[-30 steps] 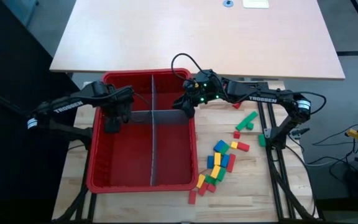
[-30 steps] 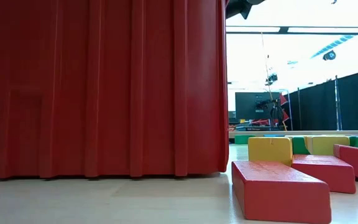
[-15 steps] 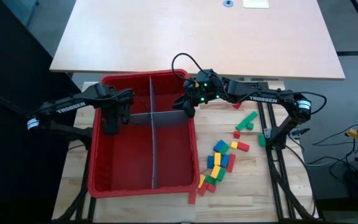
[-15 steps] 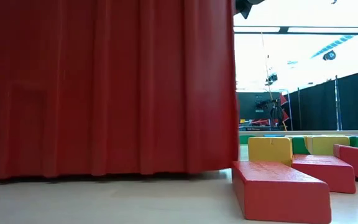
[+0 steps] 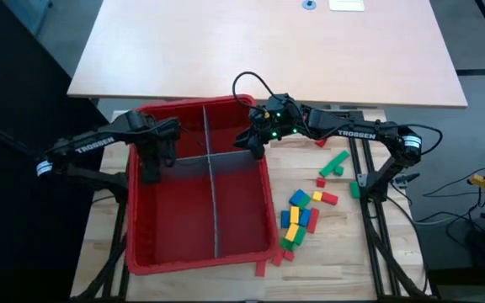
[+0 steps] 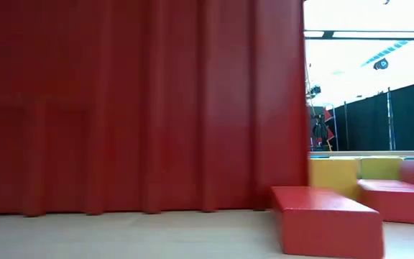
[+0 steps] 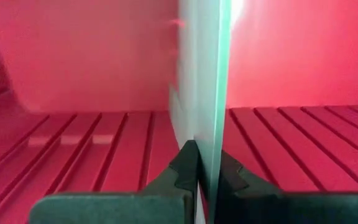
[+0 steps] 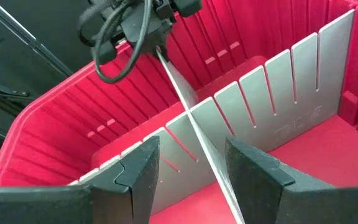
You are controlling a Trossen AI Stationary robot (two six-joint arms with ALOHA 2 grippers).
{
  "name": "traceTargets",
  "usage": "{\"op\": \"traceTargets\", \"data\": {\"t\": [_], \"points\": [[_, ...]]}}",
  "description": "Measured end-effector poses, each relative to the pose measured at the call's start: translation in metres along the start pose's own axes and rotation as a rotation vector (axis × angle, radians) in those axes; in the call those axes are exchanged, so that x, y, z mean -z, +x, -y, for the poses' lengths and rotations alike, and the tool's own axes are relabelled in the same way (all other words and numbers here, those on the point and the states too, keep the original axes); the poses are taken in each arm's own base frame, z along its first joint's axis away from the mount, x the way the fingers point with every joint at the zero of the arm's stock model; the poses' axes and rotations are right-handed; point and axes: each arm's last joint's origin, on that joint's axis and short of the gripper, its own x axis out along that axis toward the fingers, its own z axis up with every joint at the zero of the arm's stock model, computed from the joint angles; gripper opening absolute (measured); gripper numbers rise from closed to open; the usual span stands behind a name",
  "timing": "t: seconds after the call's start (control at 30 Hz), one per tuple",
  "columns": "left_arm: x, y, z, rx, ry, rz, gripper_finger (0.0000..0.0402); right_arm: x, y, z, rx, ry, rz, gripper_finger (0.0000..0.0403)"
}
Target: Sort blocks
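Bin (image 5: 141, 252) of red plastic sits left of centre on the wooden table (image 5: 343, 252) in the high view, split into four compartments by a long grey slotted panel (image 5: 213, 210) and a cross panel (image 5: 188, 157). The left gripper (image 5: 151, 171) reaches down into the bin at the left end of the cross panel. The right gripper (image 5: 251, 145) hangs at the bin's right rim, near the other end of that panel. The blocks (image 5: 297, 220) lie loose on the table just right of the bin, red, green, blue and yellow together, with a few more, a green block (image 5: 337, 162) among them, farther up beside the right arm. None shows inside the bin.

In the low view the bin's ribbed red wall fills most of the picture. A red block (image 6: 327, 219) lies on the table just beside it, with yellow and red ones behind.

The left wrist view shows the left gripper's fingers (image 7: 182, 168) pressed together on the edge of the grey panel, pinching it, with the bin's ribbed wall on both sides.

The right wrist view shows the right gripper's fingers (image 8: 138, 171) spread wide, straddling the cross panel without touching it; the left gripper (image 8: 160, 12) grips the panel's far end.
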Motion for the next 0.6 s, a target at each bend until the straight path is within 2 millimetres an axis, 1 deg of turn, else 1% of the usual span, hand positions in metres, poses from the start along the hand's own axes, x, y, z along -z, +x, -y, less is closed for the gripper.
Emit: {"op": "traceTargets", "data": {"t": [0.17, 0.5, 0.6], "points": [[-0.0031, -0.0072, 0.0022, 0.072, 0.015, 0.062, 0.0001, -0.0001, 0.0, 0.0, 0.0, 0.007, 0.001, 0.0165], [-0.0026, -0.0069, 0.0007, 0.032, -0.021, 0.043, 0.0001, -0.0002, 0.0, -0.0001, 0.0, 0.01, 0.002, 0.0153], [-0.001, -0.0078, 0.0009, 0.011, -0.034, 0.045, 0.001, -0.0003, 0.0, -0.0001, 0.0, 0.01, 0.003, 0.0149]]}}
